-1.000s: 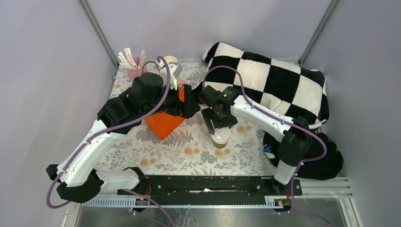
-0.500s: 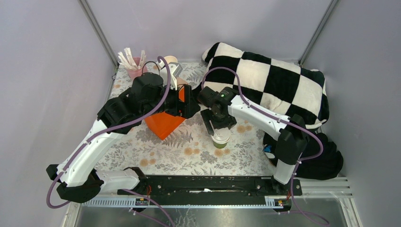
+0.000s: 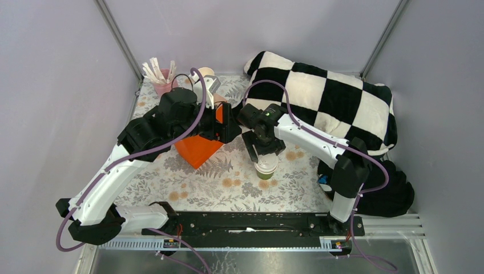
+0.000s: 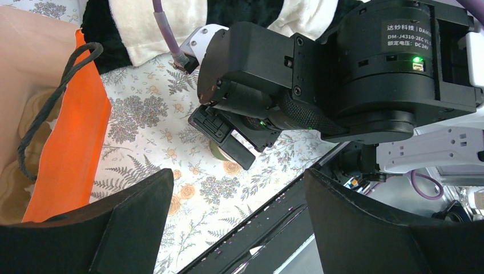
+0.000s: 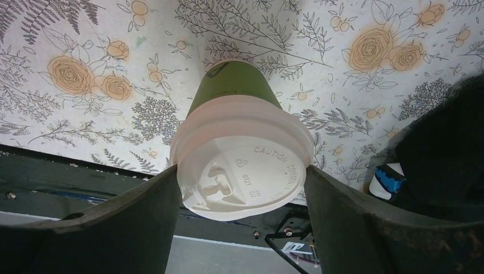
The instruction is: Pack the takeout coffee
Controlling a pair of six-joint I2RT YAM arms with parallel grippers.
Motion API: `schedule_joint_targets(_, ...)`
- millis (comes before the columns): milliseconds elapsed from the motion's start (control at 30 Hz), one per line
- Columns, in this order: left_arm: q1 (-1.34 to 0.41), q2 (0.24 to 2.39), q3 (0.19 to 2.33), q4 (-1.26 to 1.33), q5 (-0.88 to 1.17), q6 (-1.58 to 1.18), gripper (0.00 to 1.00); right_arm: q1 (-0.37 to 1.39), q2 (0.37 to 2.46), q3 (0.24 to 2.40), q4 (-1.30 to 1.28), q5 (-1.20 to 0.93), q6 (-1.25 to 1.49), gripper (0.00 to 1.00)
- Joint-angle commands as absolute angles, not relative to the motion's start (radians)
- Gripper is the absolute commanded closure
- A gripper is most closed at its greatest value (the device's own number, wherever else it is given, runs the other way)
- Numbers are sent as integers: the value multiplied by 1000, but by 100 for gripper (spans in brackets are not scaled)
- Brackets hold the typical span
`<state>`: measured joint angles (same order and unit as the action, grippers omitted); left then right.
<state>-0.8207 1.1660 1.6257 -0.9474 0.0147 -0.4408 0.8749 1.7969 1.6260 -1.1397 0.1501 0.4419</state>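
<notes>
The takeout coffee (image 3: 266, 166), a green cup with a white lid, is upright in the middle of the scene. My right gripper (image 3: 262, 154) is above it, and in the right wrist view (image 5: 242, 177) its fingers press both sides of the lid (image 5: 245, 157). I cannot tell whether the cup is off the flowered cloth. An orange paper bag (image 3: 197, 149) stands open to the left. My left gripper (image 3: 227, 123) is at the bag's right edge; in the left wrist view (image 4: 238, 188) it is open and empty, with the bag (image 4: 68, 148) at its left finger. A bit of the cup (image 4: 216, 151) shows there.
A black-and-white checkered pillow (image 3: 337, 103) fills the back right. A pink cup of sticks (image 3: 162, 77) and stacked cups (image 3: 205, 73) stand at the back left. A black bundle (image 3: 394, 194) lies at the right front. The black rail (image 3: 251, 222) runs along the near edge.
My right arm has shifted slightly left and back over the cup. The cup and the left arm stay about where they were.
</notes>
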Motion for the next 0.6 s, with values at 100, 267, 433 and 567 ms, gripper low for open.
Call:
schedule_joint_targets(100,-825,1158,1622,-930,3,-423,12,886,1804,1664,-1164,164,445,18)
schedule_joint_targets(267,-824,1157,1617,-930,3,-424,12,886,1803,1655,-1165,156,443,18)
schedule_joint_targets(433,-825,1160,1619,-929,3,-423,12,886,1805,1649,-1164,149,442,18)
schedule_joint_targets(567,-825,1163,1623,-929,3,-422,12,886,1806,1641,-1159,139,443,18)
